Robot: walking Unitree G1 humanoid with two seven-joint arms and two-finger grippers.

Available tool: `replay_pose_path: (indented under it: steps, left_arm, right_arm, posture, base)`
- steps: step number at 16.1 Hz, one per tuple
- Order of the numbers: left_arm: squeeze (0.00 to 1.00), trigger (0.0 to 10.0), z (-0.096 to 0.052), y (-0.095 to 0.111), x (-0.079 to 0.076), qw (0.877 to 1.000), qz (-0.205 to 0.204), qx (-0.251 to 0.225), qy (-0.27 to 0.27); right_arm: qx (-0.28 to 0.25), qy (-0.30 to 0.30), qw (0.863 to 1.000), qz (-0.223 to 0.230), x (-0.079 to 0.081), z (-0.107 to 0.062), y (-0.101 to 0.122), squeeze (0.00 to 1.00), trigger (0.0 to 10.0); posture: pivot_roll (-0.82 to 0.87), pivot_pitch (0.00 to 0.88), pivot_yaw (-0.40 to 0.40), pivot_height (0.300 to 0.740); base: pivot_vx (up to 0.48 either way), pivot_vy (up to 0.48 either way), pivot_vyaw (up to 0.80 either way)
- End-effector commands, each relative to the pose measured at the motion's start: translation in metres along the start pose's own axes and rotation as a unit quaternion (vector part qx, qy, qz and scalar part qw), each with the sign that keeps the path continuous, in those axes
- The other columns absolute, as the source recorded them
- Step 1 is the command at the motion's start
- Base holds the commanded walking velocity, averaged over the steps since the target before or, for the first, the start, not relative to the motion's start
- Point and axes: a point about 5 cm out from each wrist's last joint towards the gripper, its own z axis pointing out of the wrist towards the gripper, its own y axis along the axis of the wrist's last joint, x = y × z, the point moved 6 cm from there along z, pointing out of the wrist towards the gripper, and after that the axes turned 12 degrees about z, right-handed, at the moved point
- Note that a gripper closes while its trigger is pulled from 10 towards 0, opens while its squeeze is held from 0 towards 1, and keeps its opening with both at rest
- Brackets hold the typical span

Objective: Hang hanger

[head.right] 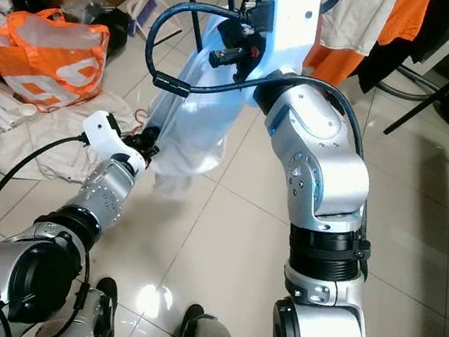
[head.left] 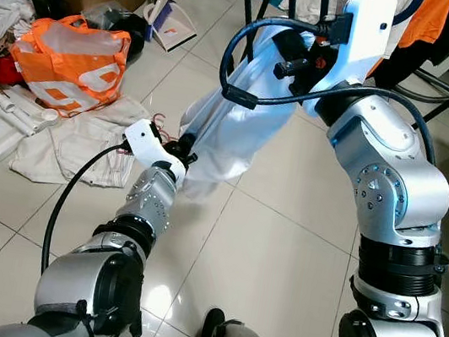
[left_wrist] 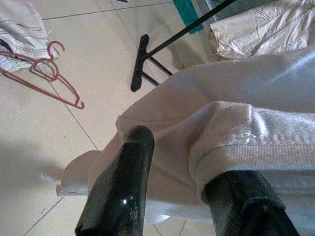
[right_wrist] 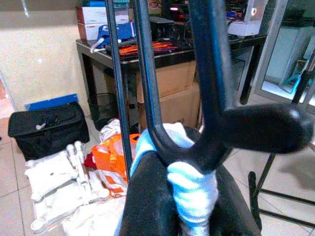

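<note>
The 2 head eyes look down (steeply) at the tiled floor (head.left: 283, 229); only the left wrist camera sits close against white cloth (left_wrist: 236, 128).

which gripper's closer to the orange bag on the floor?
Left. The left gripper, open at the white garment's lower end, sits low, just right of the orange bag. The right gripper is raised higher and farther right, at the garment's top.

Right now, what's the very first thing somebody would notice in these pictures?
Probably the white garment hanging between the robot's two arms in the middle: the right hand is raised, gripping it together with a black hanger, and the left hand, lower down, is open at its hem. Next comes the bright orange bag on the floor to the robot's left, amid scattered laundry.
</note>
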Motion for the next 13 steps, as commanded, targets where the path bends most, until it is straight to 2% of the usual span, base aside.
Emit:
replay_pose_path:
  steps: [1,5,9,11,13]
  left_arm:
    - [0.0,0.0,-0.002,-0.015,0.001,1.0,-0.005,0.028,0.007]
    - [0.0,0.0,-0.003,-0.01,0.017,0.999,-0.015,0.019,0.027]
    - [0.0,0.0,-0.004,0.003,0.039,0.998,-0.01,0.004,0.054]
    - [0.0,0.0,-0.007,0.013,0.06,0.997,0.005,-0.004,0.081]
    - [0.0,0.0,-0.008,0.024,0.073,0.995,0.01,-0.014,0.095]
  right_arm:
    - [-0.019,0.008,1.0,-0.01,0.002,-0.006,0.01,0.0,0.0]
    - [-0.015,0.015,1.0,-0.007,0.004,-0.006,0.008,0.0,0.0]
    - [-0.002,0.032,0.999,-0.017,0.005,-0.008,0.003,0.0,0.0]
    - [0.021,0.046,0.998,-0.042,0.003,-0.013,-0.011,0.0,0.0]
    - [0.039,0.051,0.997,-0.053,-0.001,-0.016,-0.022,0.0,0.0]
  posture:
    - [-0.2,0.225,-0.157,0.74]
    - [-0.19,0.218,-0.152,0.74]
    - [-0.19,0.202,-0.152,0.74]
    - [-0.18,0.197,-0.15,0.74]
    - [-0.17,0.198,-0.149,0.74]
  base:
    - [0.0,0.0,0.0]
    - [0.0,0.0,0.0]
    - [0.0,0.0,0.0]
    - [0.0,0.0,0.0]
    - [0.0,0.0,0.0]
